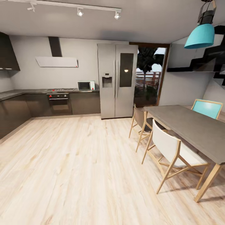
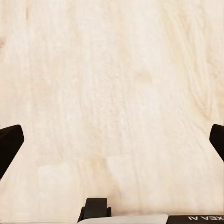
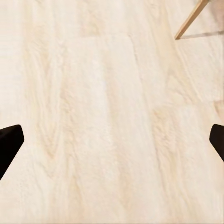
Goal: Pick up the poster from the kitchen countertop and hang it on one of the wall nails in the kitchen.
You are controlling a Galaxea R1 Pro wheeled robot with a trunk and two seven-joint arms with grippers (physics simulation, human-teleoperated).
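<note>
The poster, the sink, and the wall nails are out of view. My left gripper [image 2: 112, 145] hangs open over pale wooden floor [image 2: 112, 70], its dark fingertips [image 2: 9, 142] spread wide with nothing between them. Over the same kind of floor, my right gripper [image 3: 112, 144] is open and empty as well, with black fingertips [image 3: 9, 142] far apart. A wooden chair leg [image 3: 191, 19] crosses one corner of the right wrist view.
A dark counter [image 1: 37, 91] with hob, oven [image 1: 58, 103] and microwave [image 1: 86, 85] lines the back wall. A steel fridge [image 1: 117, 80] stands beside a glass door [image 1: 149, 76]. At the right is a grey dining table [image 1: 193, 128] with chairs [image 1: 170, 150]. Wooden floor [image 1: 78, 168] spreads ahead.
</note>
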